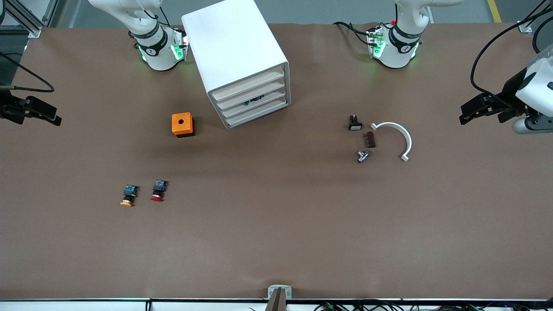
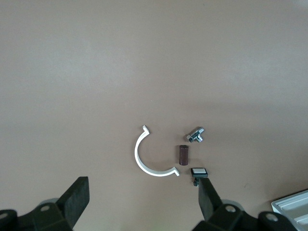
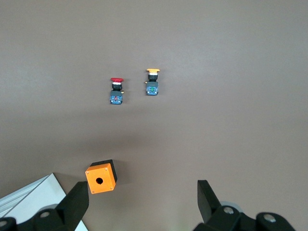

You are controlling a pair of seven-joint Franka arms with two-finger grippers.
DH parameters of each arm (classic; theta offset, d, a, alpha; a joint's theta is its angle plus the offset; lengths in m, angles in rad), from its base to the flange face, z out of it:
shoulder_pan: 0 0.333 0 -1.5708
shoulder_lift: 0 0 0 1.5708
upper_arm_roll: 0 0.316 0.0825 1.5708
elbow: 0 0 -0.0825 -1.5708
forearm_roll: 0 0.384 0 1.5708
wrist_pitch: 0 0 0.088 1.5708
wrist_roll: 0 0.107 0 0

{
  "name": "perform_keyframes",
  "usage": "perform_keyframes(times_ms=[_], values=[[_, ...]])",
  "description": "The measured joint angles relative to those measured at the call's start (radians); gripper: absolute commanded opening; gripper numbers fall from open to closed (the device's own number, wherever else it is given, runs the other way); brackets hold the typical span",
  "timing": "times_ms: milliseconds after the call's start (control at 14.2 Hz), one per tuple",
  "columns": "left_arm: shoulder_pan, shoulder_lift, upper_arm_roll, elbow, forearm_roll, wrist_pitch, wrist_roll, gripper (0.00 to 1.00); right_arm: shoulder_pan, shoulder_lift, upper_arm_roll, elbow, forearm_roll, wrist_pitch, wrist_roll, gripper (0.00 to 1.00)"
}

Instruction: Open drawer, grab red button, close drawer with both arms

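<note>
The white cabinet (image 1: 235, 56) stands at the table's back middle, and its drawer (image 1: 252, 92), second of four cream-fronted ones, is pushed in. The red-capped button (image 1: 158, 191) (image 3: 116, 90) lies on the table toward the right arm's end, nearer the front camera than the cabinet. My right gripper (image 1: 52, 115) (image 3: 142, 190) hangs open and empty in the air at the right arm's end of the table. My left gripper (image 1: 468, 113) (image 2: 142, 187) hangs open and empty at the left arm's end. The left arm waits; the right arm moves slowly.
A yellow-capped button (image 1: 128, 195) (image 3: 152, 82) lies beside the red one. An orange cube with a round hole (image 1: 182, 124) (image 3: 100, 177) sits beside the cabinet. Toward the left arm's end lie a white half ring (image 1: 399, 134), a brown block (image 1: 370, 139), a metal fitting (image 1: 363, 156) and a black switch (image 1: 354, 124).
</note>
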Motion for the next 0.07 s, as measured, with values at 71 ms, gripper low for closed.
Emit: perform_keyframes(times_ms=[71], values=[[0.0,0.0,0.0,0.0,0.0,0.0,0.0,1.0,0.0,-0.01,0.0,-0.005,0.0,0.0,0.0,1.0]])
